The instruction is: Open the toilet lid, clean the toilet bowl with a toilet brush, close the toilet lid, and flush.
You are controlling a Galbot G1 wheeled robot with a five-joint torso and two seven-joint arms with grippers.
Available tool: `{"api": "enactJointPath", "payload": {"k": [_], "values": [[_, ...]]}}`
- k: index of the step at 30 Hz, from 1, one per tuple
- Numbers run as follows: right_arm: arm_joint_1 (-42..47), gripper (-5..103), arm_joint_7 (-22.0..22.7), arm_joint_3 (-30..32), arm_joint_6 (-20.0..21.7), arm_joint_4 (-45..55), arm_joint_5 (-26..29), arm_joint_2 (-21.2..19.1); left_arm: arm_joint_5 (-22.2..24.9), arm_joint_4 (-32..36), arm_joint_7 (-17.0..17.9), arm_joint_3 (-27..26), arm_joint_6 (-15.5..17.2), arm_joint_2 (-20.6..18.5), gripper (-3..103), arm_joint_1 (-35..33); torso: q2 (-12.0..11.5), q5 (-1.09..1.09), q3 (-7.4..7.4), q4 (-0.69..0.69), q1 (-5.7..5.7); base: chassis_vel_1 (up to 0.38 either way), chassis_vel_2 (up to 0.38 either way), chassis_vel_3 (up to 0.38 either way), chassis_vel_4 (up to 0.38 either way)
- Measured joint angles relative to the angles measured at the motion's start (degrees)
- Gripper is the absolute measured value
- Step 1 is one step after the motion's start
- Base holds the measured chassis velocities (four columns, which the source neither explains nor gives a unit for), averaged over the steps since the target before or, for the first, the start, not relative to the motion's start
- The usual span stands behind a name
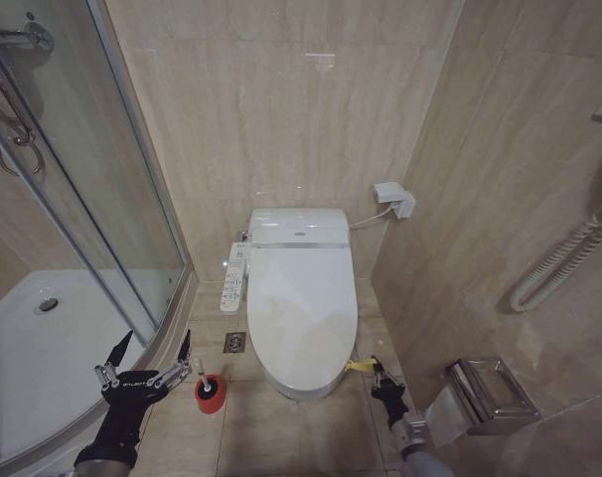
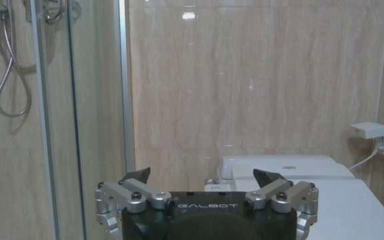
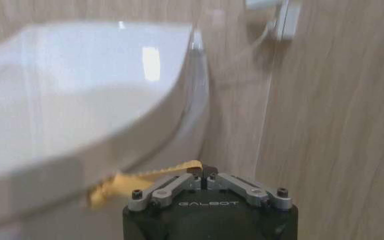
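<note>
Fingers of the right gripper (image 3: 203, 172) are pressed together on the yellow tag (image 3: 138, 178) that sticks out from the front right edge of the toilet lid (image 1: 299, 316), a large, smooth, glossy white plastic oval lying closed over the floor toilet between the glass shower door (image 1: 77, 189) and the beige tiled side wall (image 1: 500, 199). I judge the lid light but broad, stiff and slippery on its polished face, hinged at the back, so the soft tag is the sensible hold: it should bend and could slip or tear if pulled sideways rather than up. The toilet bowl under it is hidden. Left gripper (image 1: 147, 366) hovers low near the shower tray's curved edge, its dark fingers spread wide with nothing between them. Just beside it on the tiled floor stands the toilet brush (image 1: 210, 391), a thin white stick handle in a small round red cup, light and easily tipped; the handle is the place to grasp.
</note>
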State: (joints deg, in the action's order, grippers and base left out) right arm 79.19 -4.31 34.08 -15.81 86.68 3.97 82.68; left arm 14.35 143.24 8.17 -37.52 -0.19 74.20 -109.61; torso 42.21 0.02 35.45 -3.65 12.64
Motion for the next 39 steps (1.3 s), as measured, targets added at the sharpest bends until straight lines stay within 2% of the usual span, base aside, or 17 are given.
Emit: {"api": "enactJointPath", "payload": {"k": [4,7,8,11,12,16,17,19,20,21,24,25,28,30,35,39], "values": [[2.5,1,0.4,1.7,-0.3,7.2,0.5,-1.8,0.0,0.0,0.0,0.0,0.0,0.0,100,0.0,0.0,0.03,0.01,0.04,0.01,0.0,0.0,0.0,0.0],[4.9,1,0.8,3.7,1.7,15.8,5.2,-4.1,0.0,0.0,0.0,0.0,0.0,0.0,100,0.0,0.0,0.01,0.0,0.0,0.01,0.0,0.0,0.0,0.0],[4.9,1,0.8,3.7,1.7,15.8,5.2,-4.1,0.0,0.0,0.0,0.0,0.0,0.0,100,0.0,0.0,0.01,0.0,0.0,0.01,0.0,0.0,0.0,0.0],[6.8,1,2.2,4.9,6.9,25.9,12.6,-6.6,0.0,0.0,0.0,0.0,0.0,0.0,100,0.0,0.0,-0.03,-0.01,-0.01,0.01,0.0,0.0,0.0,0.0],[6.8,1,2.2,4.9,6.9,25.9,12.6,-6.6,0.0,0.0,0.0,0.0,0.0,0.0,100,0.0,0.0,-0.03,-0.01,-0.01,0.01,0.0,0.0,0.0,0.0],[7.3,1,8.3,4.3,19.2,40.5,23.8,-8.7,0.0,0.0,0.0,0.0,0.0,0.0,100,0.0,0.0,-0.04,0.0,-0.04,0.01,0.0,0.0,0.0,0.0],[7.3,1,8.3,4.3,19.2,40.5,23.8,-8.7,0.0,0.0,0.0,0.0,0.0,0.0,100,0.0,0.0,-0.04,0.0,-0.04,0.01,0.0,0.0,0.0,0.0],[5.9,1,11.2,2.9,24.5,46.5,28.9,-7.9,0.0,0.0,0.0,0.0,0.0,0.0,100,0.0,0.0,-0.04,0.0,-0.04,0.01,0.0,0.0,0.0,0.0],[5.2,1,12.0,2.4,25.7,48.0,30.4,-7.5,0.0,0.0,0.0,0.0,0.0,0.0,100,0.0,0.0,-0.04,0.0,-0.04,0.01,0.0,0.0,0.0,0.0],[5.2,1,12.0,2.4,25.7,48.0,30.4,-7.5,0.0,0.0,0.0,0.0,0.0,0.0,100,0.0,0.0,-0.04,0.0,-0.04,0.01,0.0,0.0,0.0,0.0],[1.8,1,14.5,1.3,27.9,50.0,36.6,-7.5,0.0,0.0,0.0,0.0,0.0,0.0,100,0.0,0.0,-0.03,0.0,-0.03,0.01,0.0,0.0,0.0,0.0],[1.8,1,14.5,1.3,27.9,50.0,36.6,-7.5,0.0,0.0,0.0,0.0,0.0,0.0,100,0.0,0.0,-0.03,0.0,-0.03,0.01,0.0,0.0,0.0,0.0],[-1.8,1,18.0,1.0,29.8,50.6,44.7,-8.1,0.0,0.0,0.0,0.0,0.0,0.0,100,0.0,0.0,-0.02,0.0,-0.01,0.01,0.0,0.0,0.0,0.0],[-3.0,1,18.5,0.6,29.9,50.6,46.4,-8.1,0.0,0.0,0.0,0.0,0.0,0.0,100,0.0,0.0,-0.02,0.0,-0.02,0.01,0.0,0.0,0.0,0.0],[-8.0,1,19.0,-1.9,29.4,46.9,48.2,-6.4,0.0,0.0,0.0,0.0,0.0,0.0,100,0.0,0.0,-0.02,0.0,-0.03,0.01,0.0,0.0,0.0,0.0],[-13.5,1,17.7,-4.1,27.5,40.8,45.6,-4.9,0.0,0.0,0.0,0.0,0.0,0.0,100,0.0,0.0,-0.03,0.0,-0.03,0.0,0.0,0.0,0.0,0.0]]}}
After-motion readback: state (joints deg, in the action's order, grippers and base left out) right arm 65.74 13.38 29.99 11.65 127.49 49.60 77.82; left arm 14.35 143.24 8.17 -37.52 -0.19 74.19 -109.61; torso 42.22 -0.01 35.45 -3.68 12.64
